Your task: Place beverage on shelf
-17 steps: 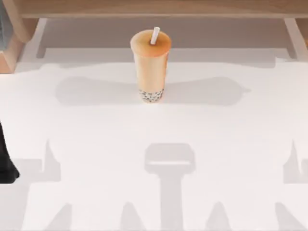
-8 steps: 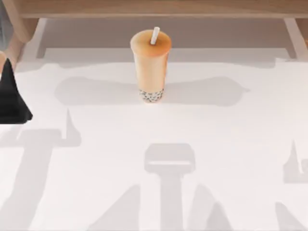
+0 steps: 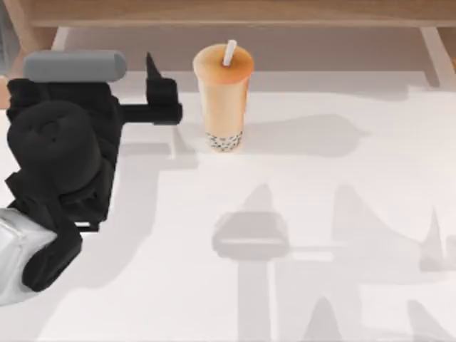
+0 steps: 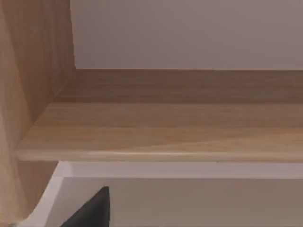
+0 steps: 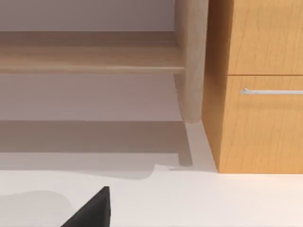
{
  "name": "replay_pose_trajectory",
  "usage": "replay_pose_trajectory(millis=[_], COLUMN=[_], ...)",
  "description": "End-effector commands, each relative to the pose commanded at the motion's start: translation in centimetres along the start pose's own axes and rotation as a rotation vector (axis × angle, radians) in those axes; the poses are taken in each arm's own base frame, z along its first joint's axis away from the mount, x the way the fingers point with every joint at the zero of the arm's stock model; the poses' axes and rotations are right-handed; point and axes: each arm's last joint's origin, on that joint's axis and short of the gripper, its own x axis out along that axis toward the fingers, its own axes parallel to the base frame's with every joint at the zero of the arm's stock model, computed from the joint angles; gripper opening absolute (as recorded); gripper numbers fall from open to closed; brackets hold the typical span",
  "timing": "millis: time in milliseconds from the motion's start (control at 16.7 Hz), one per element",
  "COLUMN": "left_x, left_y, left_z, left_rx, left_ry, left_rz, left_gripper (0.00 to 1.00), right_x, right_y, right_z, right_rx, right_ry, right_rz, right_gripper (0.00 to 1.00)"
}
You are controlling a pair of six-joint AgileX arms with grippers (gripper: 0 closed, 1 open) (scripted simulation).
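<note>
The beverage (image 3: 223, 92), a tall clear cup of orange-tan milk tea with a white straw and dark pearls at its base, stands upright on the white table just in front of the shelf (image 3: 235, 13). My left gripper (image 3: 165, 89) is open, close to the cup's left side and not touching it. In the left wrist view one dark fingertip (image 4: 94, 208) shows below the shelf's long wooden board (image 4: 165, 127). In the right wrist view a fingertip (image 5: 94, 208) of my open right gripper sits off to one side, with the shelf board (image 5: 90, 59) beyond it.
A slanted side support (image 3: 14, 64) of the shelf stands at the table's far left, close to my left arm. The right wrist view shows a wooden cabinet (image 5: 255, 123) with a metal handle (image 5: 270, 91) beside the shelf's end post (image 5: 191, 61).
My left arm has swung in from the table's left edge toward the far middle and now sits just left of the cup. The cup has not moved.
</note>
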Motion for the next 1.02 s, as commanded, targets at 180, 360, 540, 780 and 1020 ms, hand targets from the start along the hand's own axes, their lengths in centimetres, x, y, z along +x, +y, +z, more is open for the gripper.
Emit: replay_pose_trajectory(millis=[180,360,540,780,1020], left_x=[1.8,2.2,1.9,1.7,1.8], left_y=[-4.9,-8.8,-11.3,-12.2,-12.1], left_z=[-4.3,-8.6,-11.4,-12.4,-12.4], left_rx=[0.019,0.023,0.009,-0.002,0.0], left_ry=[0.023,0.022,0.004,-0.007,-0.004], left_rz=[-0.001,-0.002,-0.004,-0.006,-0.003], left_gripper=[1.0,1.0,1.0,1.0,1.0], right_x=[0.0,0.0,0.0,0.0,0.0], right_y=[0.0,0.0,0.0,0.0,0.0], right_z=[0.0,0.0,0.0,0.0,0.0], right_rx=[0.0,0.0,0.0,0.0,0.0], right_ry=[0.0,0.0,0.0,0.0,0.0], right_rz=[0.0,0.0,0.0,0.0,0.0], right_gripper=[1.0,1.0,1.0,1.0,1.0])
